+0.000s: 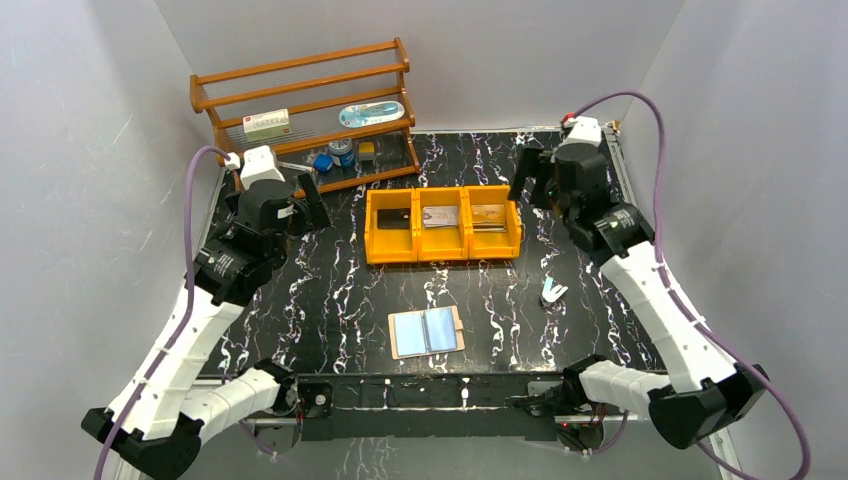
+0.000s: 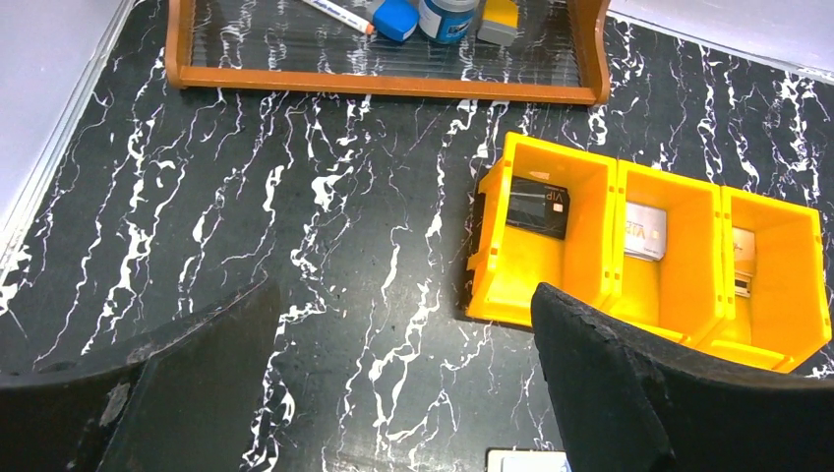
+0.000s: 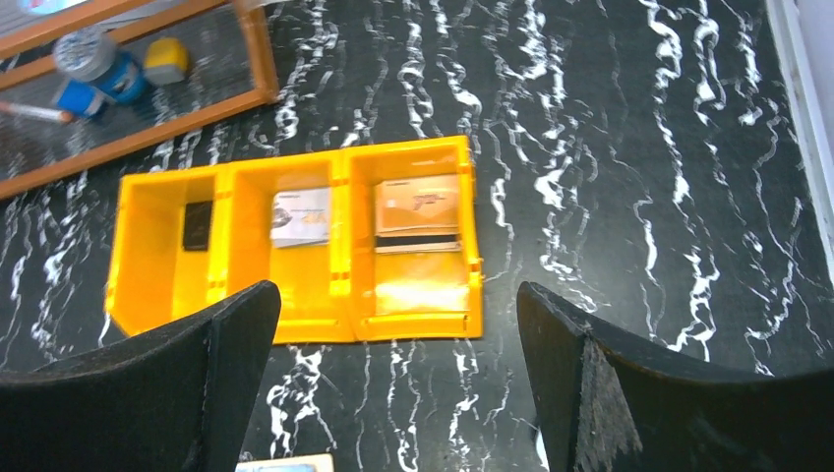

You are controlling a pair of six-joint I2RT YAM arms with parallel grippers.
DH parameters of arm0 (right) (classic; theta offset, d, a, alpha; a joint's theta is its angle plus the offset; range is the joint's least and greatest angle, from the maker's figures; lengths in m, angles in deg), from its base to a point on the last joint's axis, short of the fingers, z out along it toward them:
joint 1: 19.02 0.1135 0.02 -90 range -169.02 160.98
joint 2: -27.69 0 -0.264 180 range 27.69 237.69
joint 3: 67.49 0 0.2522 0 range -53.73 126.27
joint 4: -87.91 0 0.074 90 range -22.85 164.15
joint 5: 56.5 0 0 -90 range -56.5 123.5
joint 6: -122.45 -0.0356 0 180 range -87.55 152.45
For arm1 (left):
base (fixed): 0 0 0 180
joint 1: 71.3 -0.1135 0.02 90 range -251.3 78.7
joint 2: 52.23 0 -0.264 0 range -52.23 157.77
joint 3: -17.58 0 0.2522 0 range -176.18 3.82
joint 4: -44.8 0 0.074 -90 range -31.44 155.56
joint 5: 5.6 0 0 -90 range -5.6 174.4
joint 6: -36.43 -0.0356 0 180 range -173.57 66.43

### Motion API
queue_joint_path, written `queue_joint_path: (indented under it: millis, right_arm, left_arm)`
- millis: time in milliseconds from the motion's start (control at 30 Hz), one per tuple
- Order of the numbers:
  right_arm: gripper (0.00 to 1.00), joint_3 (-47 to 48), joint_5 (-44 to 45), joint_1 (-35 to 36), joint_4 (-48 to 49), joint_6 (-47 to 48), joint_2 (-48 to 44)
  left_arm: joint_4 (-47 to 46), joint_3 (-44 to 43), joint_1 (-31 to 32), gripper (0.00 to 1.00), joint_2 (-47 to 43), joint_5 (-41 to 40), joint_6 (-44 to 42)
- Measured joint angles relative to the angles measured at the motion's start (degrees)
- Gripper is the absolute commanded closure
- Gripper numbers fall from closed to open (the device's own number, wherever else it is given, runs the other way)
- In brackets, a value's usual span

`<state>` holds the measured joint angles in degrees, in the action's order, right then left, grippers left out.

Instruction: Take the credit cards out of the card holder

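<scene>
Card holder (image 1: 427,331): lying open, lower centre of frame. Credit cards (image 1: 441,216): in all three compartments of the yellow bin (image 1: 443,255), frame centre. Left gripper (image 2: 403,295) and right gripper (image 3: 398,290): fingers spread wide, holding nothing.

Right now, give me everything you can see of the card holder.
The card holder lies open and flat on the black marbled table, near the middle of its front edge, with the yellow bin farther back. Two shiny pale blue pocket panels face up, split by a central crease. The tan cover shows as a border at right and bottom. No card visibly sticks out. Only the table touches it.
</scene>
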<state>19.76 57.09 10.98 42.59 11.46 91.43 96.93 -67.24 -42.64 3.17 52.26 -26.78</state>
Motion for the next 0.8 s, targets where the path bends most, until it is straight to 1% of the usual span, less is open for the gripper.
queue_joint_path:
  millis: [100,167,267,433,533,800]
  right_arm:
    - [0.02,0.4,-4.6,-7.5,-1.3,-0.6,1.8]
    - [0.02,0.4,-6.7,-9.9,-2.3,-0.7,2.3]
    - [0.02,-0.7,-10.9,-10.1,-1.2,0.1,0.7]
    - [0.02,-2.0,-17.0,-9.8,0.8,1.5,-5.7]
    - [0.02,-2.0,-17.8,-9.8,1.0,1.7,-6.6]
    - [0.02,-4.4,-17.9,-9.8,0.6,1.4,-5.0]
  left_arm:
    - [0.7,0.2,0.0,0.02,-0.8,-0.6,0.3]
    - [1.4,0.2,0.0,0.02,-1.0,-1.0,0.7]
    - [2.3,0.4,0.0,0.02,-1.0,-1.6,1.4]
    - [3.3,1.3,0.0,0.02,-0.9,-2.1,1.9]
    - [3.9,1.3,0.0,0.02,-0.5,-2.4,2.4]
    - [5.7,1.3,0.0,0.02,-0.3,-2.5,3.9]
